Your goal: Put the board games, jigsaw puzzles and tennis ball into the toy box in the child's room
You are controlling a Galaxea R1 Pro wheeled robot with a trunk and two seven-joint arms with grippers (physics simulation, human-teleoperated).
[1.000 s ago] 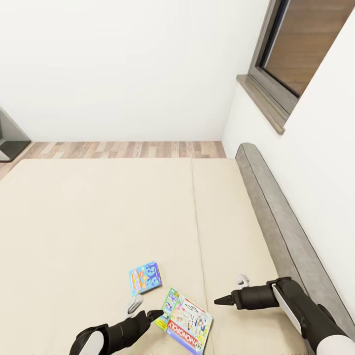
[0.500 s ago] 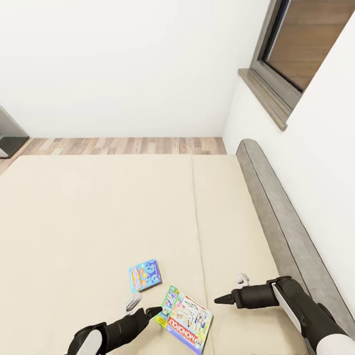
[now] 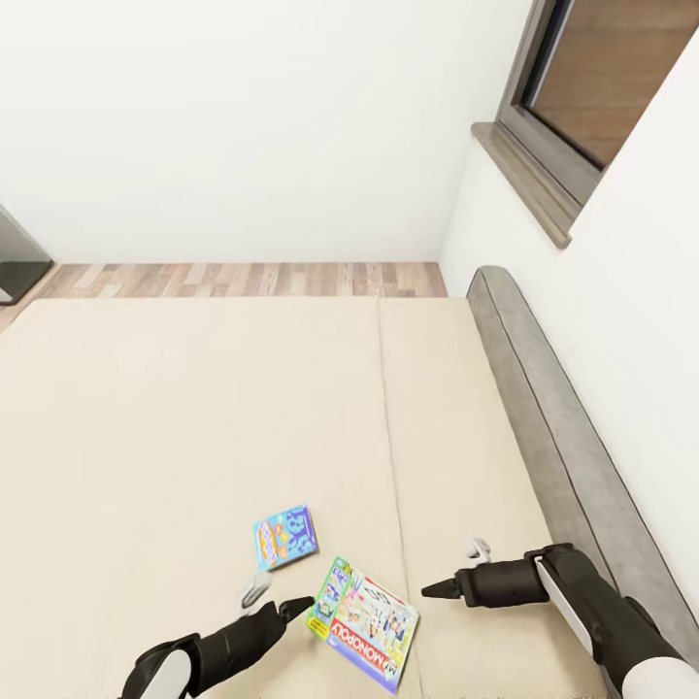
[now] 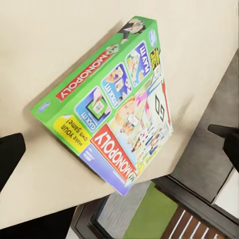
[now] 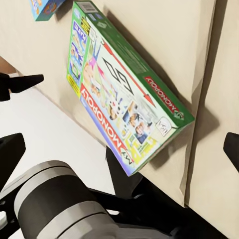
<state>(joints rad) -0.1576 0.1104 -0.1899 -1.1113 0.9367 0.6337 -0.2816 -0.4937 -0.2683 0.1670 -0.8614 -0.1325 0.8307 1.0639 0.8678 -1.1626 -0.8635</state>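
Note:
Two board games lie flat on the beige bed: a small blue one and a green-red Monopoly box nearer to me. My left gripper hovers just left of the Monopoly box's corner. In the left wrist view its dark fingers stand wide apart on either side of that box, so it is open. My right gripper is open too, a little to the right of the box and low over the mattress. The toy box, table, jigsaw puzzles and tennis ball are out of view.
A grey headboard runs along the bed's right side under a white wall with a dark-framed window. A strip of wood-plank floor lies beyond the bed. Dark furniture shows at the far left edge.
The whole view has shifted, so the bed and games sit slightly higher in the picture. My left arm has drawn back a little to the left of the Monopoly box. The games lie as before.

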